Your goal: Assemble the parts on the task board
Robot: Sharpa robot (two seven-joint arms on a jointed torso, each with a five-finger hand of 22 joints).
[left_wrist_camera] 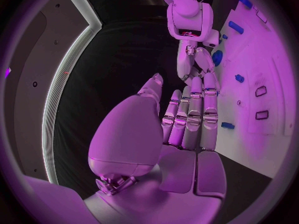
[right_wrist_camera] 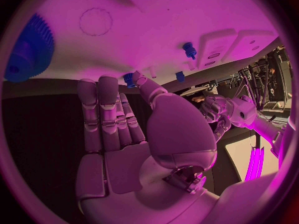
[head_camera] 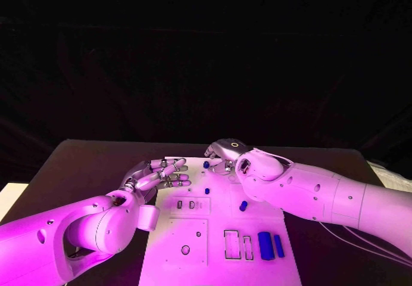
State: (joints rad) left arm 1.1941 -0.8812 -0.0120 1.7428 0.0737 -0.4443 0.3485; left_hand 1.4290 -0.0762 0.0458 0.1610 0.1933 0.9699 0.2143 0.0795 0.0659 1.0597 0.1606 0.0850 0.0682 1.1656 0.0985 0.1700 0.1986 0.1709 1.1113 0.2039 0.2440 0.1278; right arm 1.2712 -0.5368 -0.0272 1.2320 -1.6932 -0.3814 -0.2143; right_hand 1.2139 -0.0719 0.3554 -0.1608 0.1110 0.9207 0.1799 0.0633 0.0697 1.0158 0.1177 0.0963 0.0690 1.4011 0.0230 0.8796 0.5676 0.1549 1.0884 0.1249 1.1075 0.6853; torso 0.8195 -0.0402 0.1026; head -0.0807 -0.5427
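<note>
The right hand (head_camera: 225, 156) hovers at the task board's (head_camera: 189, 250) twelve o'clock edge, fingers straight and together, holding nothing. The left hand (head_camera: 161, 176), at ten o'clock, hovers open and empty. Blue parts (head_camera: 266, 245) lie toward four o'clock.

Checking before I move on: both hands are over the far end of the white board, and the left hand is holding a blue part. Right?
Not quite. The left hand holds nothing; its fingers lie straight and empty in the left wrist view. Both it and the right hand are indeed at the far end of the white board.
</note>
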